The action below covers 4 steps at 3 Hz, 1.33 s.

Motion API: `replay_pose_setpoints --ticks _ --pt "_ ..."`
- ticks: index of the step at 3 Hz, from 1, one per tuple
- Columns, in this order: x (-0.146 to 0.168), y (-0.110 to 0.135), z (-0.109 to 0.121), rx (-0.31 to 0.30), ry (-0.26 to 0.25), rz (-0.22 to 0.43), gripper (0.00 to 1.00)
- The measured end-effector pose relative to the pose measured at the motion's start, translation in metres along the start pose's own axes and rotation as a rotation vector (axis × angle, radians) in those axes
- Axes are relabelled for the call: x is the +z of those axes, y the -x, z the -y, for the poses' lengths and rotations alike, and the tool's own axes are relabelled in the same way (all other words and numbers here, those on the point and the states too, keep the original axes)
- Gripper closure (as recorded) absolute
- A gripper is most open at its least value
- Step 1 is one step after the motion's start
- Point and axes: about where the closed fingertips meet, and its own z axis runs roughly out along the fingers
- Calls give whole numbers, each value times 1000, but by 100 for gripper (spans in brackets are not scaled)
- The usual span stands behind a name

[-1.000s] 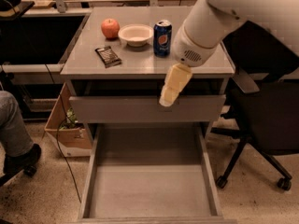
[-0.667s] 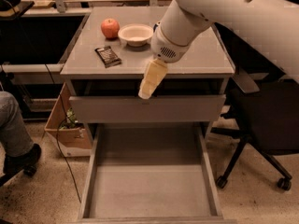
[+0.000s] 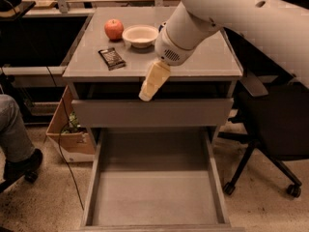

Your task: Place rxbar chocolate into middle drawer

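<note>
The rxbar chocolate (image 3: 111, 58), a small dark flat bar, lies on the left part of the cabinet top (image 3: 203, 64). The middle drawer (image 3: 154, 197) is pulled out wide below, its grey floor bare. My gripper (image 3: 150, 83) hangs over the cabinet's front edge, to the right of the bar and a little nearer the camera, above the drawer. It holds nothing that I can see. My white arm covers the right rear of the top.
A red apple (image 3: 114, 29) and a white bowl (image 3: 140, 35) stand behind the bar. A drawer with a flat grey front (image 3: 152, 112) is closed above the open one. A cardboard box (image 3: 72, 132) and a person's leg (image 3: 14, 129) are at the left, an office chair (image 3: 275, 129) at the right.
My arm has swung left across the cabinet top and now hides the blue can. The gripper has come closer to the bar.
</note>
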Motion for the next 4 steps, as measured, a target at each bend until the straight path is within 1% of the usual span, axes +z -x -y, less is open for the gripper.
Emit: replay_pose_setpoints --ticks 1,2,3,4 --pt "36 28 31 103 -30 144 0" --pt "65 48 56 180 -38 228 0" --pt "109 68 91 298 -61 254 0" --pt "141 82 111 408 -80 264 0"
